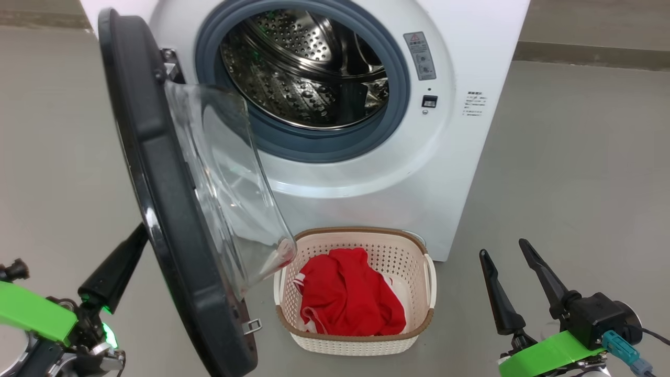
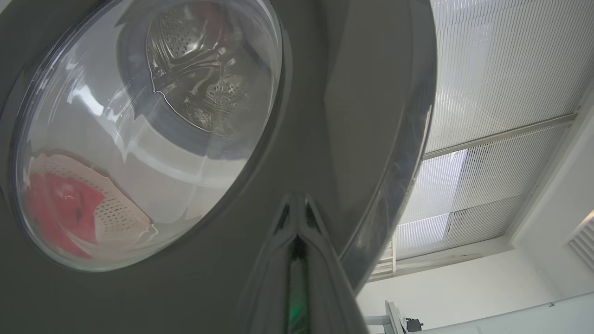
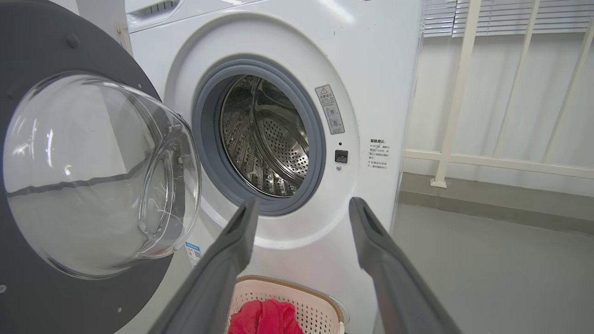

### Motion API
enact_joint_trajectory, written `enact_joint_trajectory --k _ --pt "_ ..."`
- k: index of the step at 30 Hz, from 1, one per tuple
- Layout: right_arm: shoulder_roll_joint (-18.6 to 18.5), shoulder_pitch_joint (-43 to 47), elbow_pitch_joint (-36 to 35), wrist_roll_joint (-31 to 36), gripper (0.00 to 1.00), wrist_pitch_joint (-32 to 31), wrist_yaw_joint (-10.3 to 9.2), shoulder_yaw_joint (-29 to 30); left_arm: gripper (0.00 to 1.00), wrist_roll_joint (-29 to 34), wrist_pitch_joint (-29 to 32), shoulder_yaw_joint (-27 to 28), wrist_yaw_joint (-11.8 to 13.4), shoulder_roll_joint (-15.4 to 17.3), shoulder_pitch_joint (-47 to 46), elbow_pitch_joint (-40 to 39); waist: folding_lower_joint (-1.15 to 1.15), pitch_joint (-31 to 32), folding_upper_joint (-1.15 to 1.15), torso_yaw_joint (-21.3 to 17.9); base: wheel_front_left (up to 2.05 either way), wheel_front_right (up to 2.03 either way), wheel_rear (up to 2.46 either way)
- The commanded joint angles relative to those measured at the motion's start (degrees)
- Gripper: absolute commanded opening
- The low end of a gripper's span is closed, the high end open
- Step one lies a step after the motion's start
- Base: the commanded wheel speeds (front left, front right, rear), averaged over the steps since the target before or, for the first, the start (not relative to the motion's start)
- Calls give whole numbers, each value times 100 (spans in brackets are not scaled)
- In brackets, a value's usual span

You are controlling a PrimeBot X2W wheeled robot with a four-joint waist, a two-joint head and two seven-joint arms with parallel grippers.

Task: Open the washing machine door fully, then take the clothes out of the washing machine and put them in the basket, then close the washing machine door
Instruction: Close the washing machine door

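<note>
While swinging the door (image 1: 157, 183) home, take it slow and steady. Nearest in, on the door's outer side: left gripper (image 1: 137, 238), pinched fully shut, holding nothing, set at the glossy black face between the glass (image 1: 225, 183) and the outer edge. Touching or just off it? Hard to call from the wrist view. Looks a good spot to push from, well away from the hinge (image 1: 168, 60), so plenty of leverage. Press with the flat of the closed fingers (image 2: 271, 292), not the points, and follow the arc round rather than shoving straight ahead; otherwise liable to skid off that slick rim.

Off on the door's inner side, well apart: right gripper (image 1: 502, 248), spread wide, empty. Best held back there, out of the sweep.

Just beside the door's lower edge, under the bulge of the glass: basket (image 1: 366, 345), red clothes (image 1: 350, 298) heaped inside, nothing draped over the brim. Worth watching all the same, with the glass likely to pass close over that brim.

Beyond the door: washing machine (image 1: 366, 173), drum (image 1: 309, 68) showing only steel. Finish with a firm press near the latch (image 1: 251, 325) until flush.
</note>
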State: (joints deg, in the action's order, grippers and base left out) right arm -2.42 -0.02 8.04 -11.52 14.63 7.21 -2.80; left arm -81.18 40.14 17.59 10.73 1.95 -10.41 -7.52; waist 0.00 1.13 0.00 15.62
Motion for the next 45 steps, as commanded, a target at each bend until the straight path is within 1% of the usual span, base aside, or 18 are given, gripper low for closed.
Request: enact_joint_trajectory --k 1,4,6,7,8,9,10,14,16,17,19,21,25,28,31,33,37,45 --pt "-45 -202 -133 -92 100 37 28 -152 0 -23 -17 112 -48 94 -27 -233 0 9 0 -42 0 0 0" --pt "-45 -195 -136 -122 100 37 28 -158 0 208 -227 181 -208 174 36 -272 0 16 0 -89 0 0 0" --pt "-45 -188 -136 -139 100 37 28 -168 0 610 -491 197 -452 338 108 -311 0 21 0 -114 0 0 0" --pt "-45 -184 -135 -145 100 37 28 -173 39 861 -673 203 -577 415 149 -311 0 25 0 -126 0 0 0" --pt "-45 -180 -134 -150 100 37 28 -180 86 1099 -851 202 -686 476 185 -300 0 28 0 -139 0 0 0" --pt "-45 -179 -134 -156 100 37 28 -184 100 1336 -1030 196 -787 531 222 -283 0 32 0 -152 0 0 0" --pt "-45 -181 -135 -166 100 37 28 -180 100 1575 -1228 203 -850 572 251 -257 0 36 0 -167 0 0 0" --pt "-45 -181 -139 -190 100 37 28 -178 100 2925 -2131 -8 -1299 912 438 -137 0 57 0 -222 0 0 0" --pt "-45 -173 -139 -195 100 37 28 -185 100 3444 -2616 -120 -1431 948 501 -28 0 70 0 -242 0 0 0" --pt "-45 -173 -139 -195 100 37 28 -185 100 3444 -2616 -120 -1431 948 501 -28 0 70 0 -242 0 0 0" --pt "-45 -169 -140 -201 100 37 28 -187 100 4073 -3134 -265 -1537 1082 591 97 0 78 0 -268 0 0 0" --pt "-45 -170 -145 -210 100 37 28 -187 100 4738 -3669 -392 -1567 1234 670 284 0 79 0 -297 0 0 0" --pt "-45 -174 -150 -206 100 37 28 -182 100 5772 -4661 -602 -1474 1407 751 729 0 74 0 -363 0 0 0" --pt "-45 -174 -154 -195 100 37 28 -171 100 6154 -5182 -739 -1452 1424 763 986 0 65 0 -397 0 0 0" --pt "-45 -177 -156 -183 100 37 28 -162 100 6453 -5391 -809 -1390 1447 772 1176 0 53 0 -418 0 0 0" --pt "-45 -183 -154 -184 100 37 28 -156 100 6640 -5459 -818 -1304 1445 788 1274 0 48 0 -431 0 0 0" --pt "-45 -189 -159 -201 100 37 28 -151 100 6765 -5505 -759 -1200 1315 863 1441 0 40 0 -449 0 0 0" --pt "-45 -213 -174 -193 100 37 28 -141 100 7006 -5512 -575 -1151 950 1068 1465 0 -7 0 -450 0 0 0"
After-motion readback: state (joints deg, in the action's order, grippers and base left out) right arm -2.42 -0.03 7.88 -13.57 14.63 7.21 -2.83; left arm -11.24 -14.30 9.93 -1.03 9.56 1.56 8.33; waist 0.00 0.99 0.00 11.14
